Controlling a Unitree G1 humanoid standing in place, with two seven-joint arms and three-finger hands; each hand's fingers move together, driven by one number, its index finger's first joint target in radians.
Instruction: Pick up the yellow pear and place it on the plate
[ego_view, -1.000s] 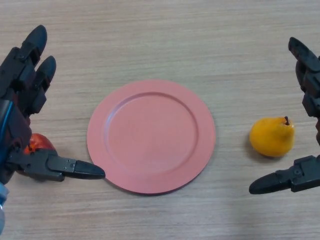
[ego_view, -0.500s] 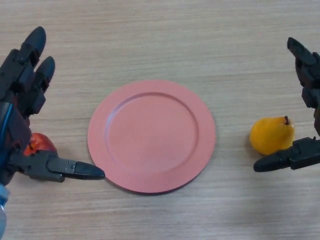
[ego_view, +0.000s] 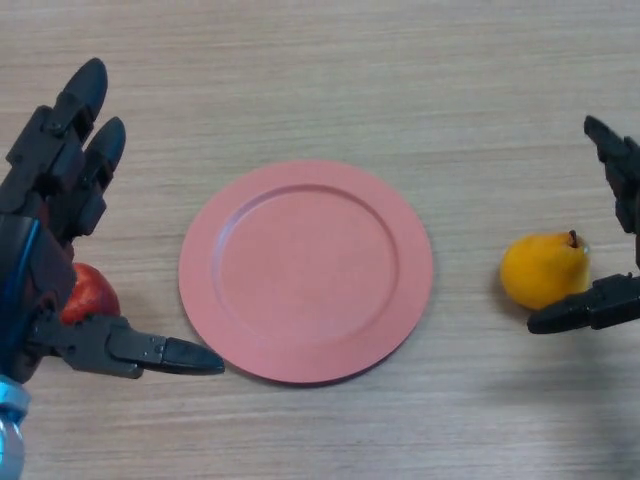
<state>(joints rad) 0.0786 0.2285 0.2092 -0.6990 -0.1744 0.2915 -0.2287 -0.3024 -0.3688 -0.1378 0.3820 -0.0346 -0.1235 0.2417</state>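
Note:
The yellow pear (ego_view: 543, 269) lies on the wooden table at the right, its stem pointing up and right. A pink plate (ego_view: 306, 270) sits in the middle with nothing on it. My right hand (ego_view: 606, 300) is open at the right edge: its thumb reaches under the pear's lower right side, its fingers (ego_view: 618, 160) stand above and to the right, apart from the fruit. My left hand (ego_view: 50, 240) is open at the left, thumb pointing toward the plate's lower left rim.
A red apple (ego_view: 90, 295) lies partly hidden under my left hand, just left of the plate. Bare wooden table (ego_view: 330, 70) stretches behind the plate.
My right hand has drawn rightward and down, its thumb now close under the pear. My left hand has shifted slightly right. Pear and plate have stayed put.

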